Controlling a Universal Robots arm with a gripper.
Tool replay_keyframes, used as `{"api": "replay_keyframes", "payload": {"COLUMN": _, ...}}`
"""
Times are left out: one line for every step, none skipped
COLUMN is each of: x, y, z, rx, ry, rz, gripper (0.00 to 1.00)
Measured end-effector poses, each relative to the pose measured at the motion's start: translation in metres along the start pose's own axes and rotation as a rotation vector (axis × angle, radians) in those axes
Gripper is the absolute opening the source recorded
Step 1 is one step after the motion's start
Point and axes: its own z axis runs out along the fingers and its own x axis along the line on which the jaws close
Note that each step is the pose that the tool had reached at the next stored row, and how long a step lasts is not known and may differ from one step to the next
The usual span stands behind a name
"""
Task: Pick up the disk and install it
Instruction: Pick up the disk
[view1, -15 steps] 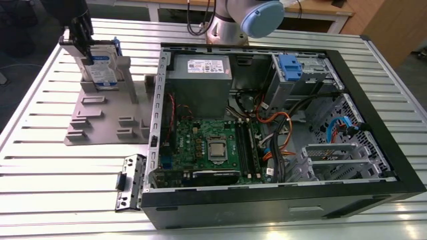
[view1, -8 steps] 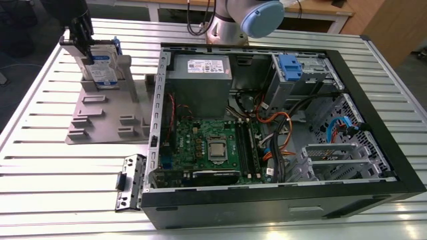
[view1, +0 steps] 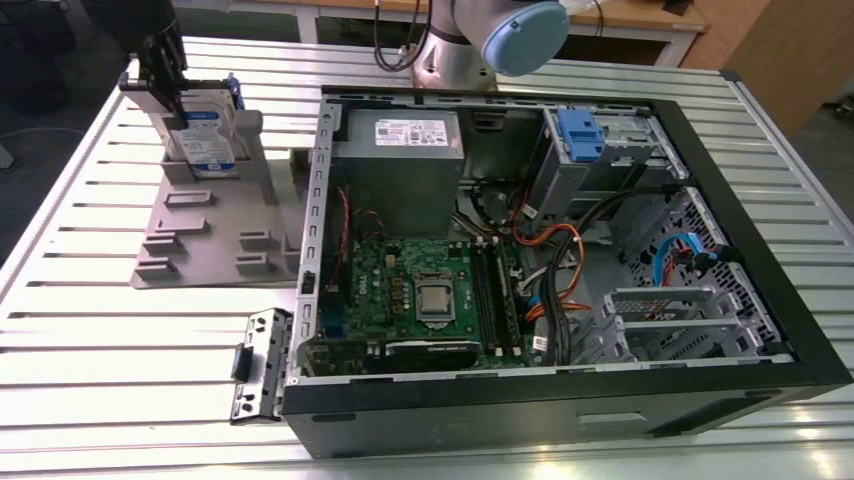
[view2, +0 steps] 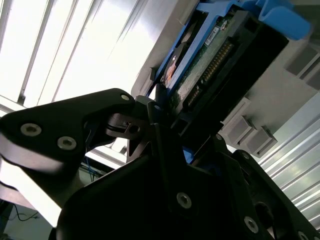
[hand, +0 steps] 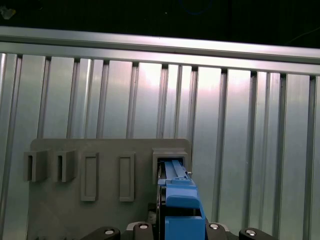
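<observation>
The disk (view1: 204, 135), silver with a white-and-blue label and blue rails, stands upright in a slot of the grey holder (view1: 200, 240) at the exterior view's far left. My black gripper (view1: 168, 70) reaches down over its top edge. In the second wrist view the black fingers (view2: 150, 107) lie against both sides of the disk (view2: 200, 62), whose green board and blue rail show between them. In the first wrist view the disk's blue rail (hand: 180, 197) runs from the gripper (hand: 175, 231) into the holder's slot (hand: 170, 159).
An open computer case (view1: 300, 300) lies on the slatted metal table (view1: 120, 400), with a grey power supply (view1: 398, 150), a motherboard (view1: 414, 295) and a drive cage with a blue latch (view1: 583, 135). A loose bracket (view1: 260, 365) lies beside the case's front corner.
</observation>
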Motion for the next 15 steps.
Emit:
{"api": "replay_keyframes", "payload": {"x": 0.0, "y": 0.0, "z": 0.0, "rx": 0.0002, "ry": 0.0, "rz": 0.0, "gripper": 0.36}}
{"api": "replay_keyframes", "payload": {"x": 0.0, "y": 0.0, "z": -0.0004, "rx": 0.0001, "ry": 0.0, "rz": 0.0, "gripper": 0.36}}
{"api": "replay_keyframes", "payload": {"x": -0.0001, "y": 0.0, "z": -0.0012, "rx": 0.0002, "ry": 0.0, "rz": 0.0, "gripper": 0.36}}
{"api": "replay_keyframes", "payload": {"x": -0.0001, "y": 0.0, "z": -0.0024, "rx": 0.0001, "ry": 0.0, "rz": 0.0, "gripper": 0.36}}
{"api": "replay_keyframes", "payload": {"x": -0.0001, "y": 0.0001, "z": -0.0036, "rx": -0.0001, "ry": 0.0001, "rz": 0.0, "gripper": 0.36}}
{"api": "replay_keyframes", "payload": {"x": -0.0001, "y": 0.0001, "z": -0.0049, "rx": 0.0, "ry": 0.0001, "rz": 0.0, "gripper": 0.36}}
{"api": "replay_keyframes", "payload": {"x": -0.0001, "y": 0.0001, "z": -0.006, "rx": 0.0, "ry": 0.0001, "rz": 0.0, "gripper": 0.36}}
{"api": "replay_keyframes", "payload": {"x": -0.0002, "y": 0.0001, "z": -0.0072, "rx": 0.0, "ry": 0.0, "rz": 0.0, "gripper": 0.36}}
{"api": "replay_keyframes", "payload": {"x": -0.0002, "y": 0.0001, "z": -0.0083, "rx": 0.0, "ry": 0.0001, "rz": 0.0, "gripper": 0.36}}
{"api": "replay_keyframes", "payload": {"x": -0.0002, "y": 0.0002, "z": -0.0096, "rx": 0.0001, "ry": 0.0, "rz": 0.0, "gripper": 0.36}}
{"api": "replay_keyframes", "payload": {"x": -0.0002, "y": 0.0002, "z": -0.0107, "rx": 0.0, "ry": 0.0, "rz": 0.0, "gripper": 0.36}}
{"api": "replay_keyframes", "payload": {"x": -0.0002, "y": 0.0002, "z": -0.0118, "rx": -0.0001, "ry": 0.0001, "rz": 0.0, "gripper": 0.36}}
{"api": "replay_keyframes", "payload": {"x": -0.0003, "y": 0.0002, "z": -0.0128, "rx": 0.0, "ry": 0.0, "rz": 0.0, "gripper": 0.36}}
{"api": "replay_keyframes", "payload": {"x": -0.0003, "y": 0.0002, "z": -0.0137, "rx": 0.0, "ry": 0.0, "rz": 0.0, "gripper": 0.36}}
{"api": "replay_keyframes", "payload": {"x": -0.0003, "y": 0.0002, "z": -0.0146, "rx": 0.0, "ry": 0.0, "rz": 0.0, "gripper": 0.36}}
